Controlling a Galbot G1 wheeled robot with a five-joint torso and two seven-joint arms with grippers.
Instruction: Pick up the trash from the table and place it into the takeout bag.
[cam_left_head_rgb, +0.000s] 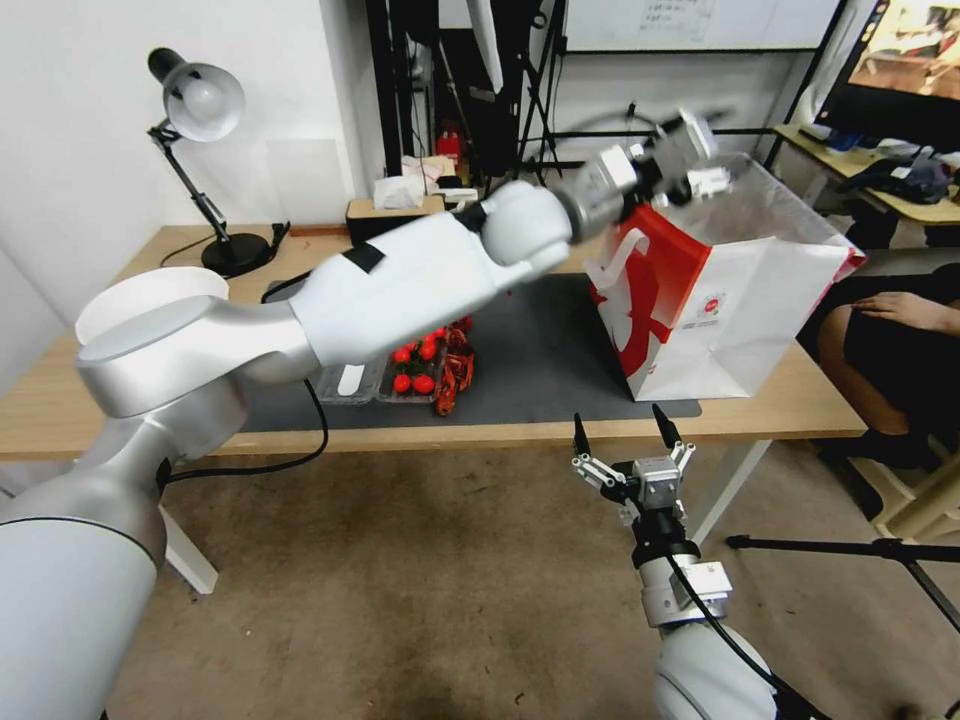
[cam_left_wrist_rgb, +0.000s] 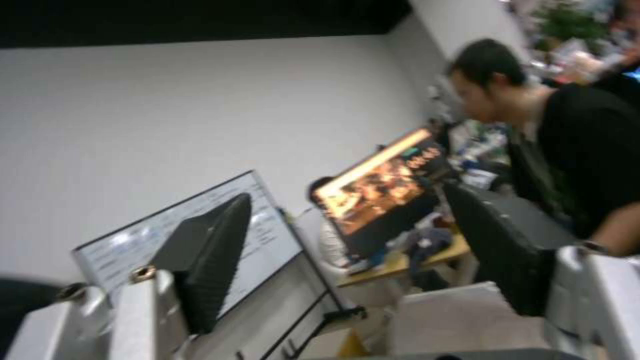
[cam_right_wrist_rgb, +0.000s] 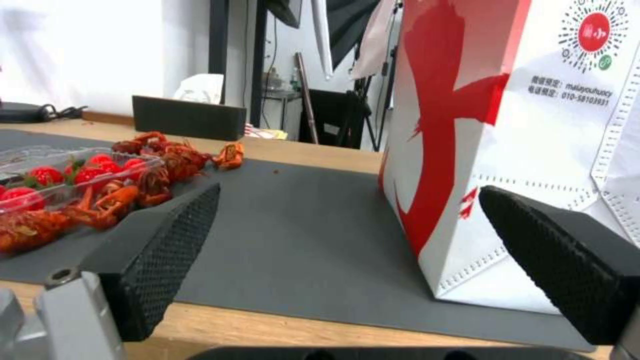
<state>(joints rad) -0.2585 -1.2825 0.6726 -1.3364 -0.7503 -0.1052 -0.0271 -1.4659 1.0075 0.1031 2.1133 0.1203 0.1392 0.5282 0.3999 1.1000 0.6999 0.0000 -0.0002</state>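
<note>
The left tool (cam_left_head_rgb: 690, 160) hangs over the open top of the takeout bag (cam_left_head_rgb: 720, 290) at the worktop's (cam_left_head_rgb: 780, 400) far right, fingers spread with nothing between them. The right tool (cam_left_head_rgb: 620, 440) waits open below the near edge. Crayfish scraps (cam_left_head_rgb: 455, 375) lie left of the bag; best approach them from above, clear of the bag's wall.

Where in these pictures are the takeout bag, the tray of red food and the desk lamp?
takeout bag (cam_left_head_rgb: 740, 320): head view, on its white front face.
clear tray of red food (cam_left_head_rgb: 415, 375): head view, on the red pieces inside.
desk lamp (cam_left_head_rgb: 205, 100): head view, on its round shade.
</note>
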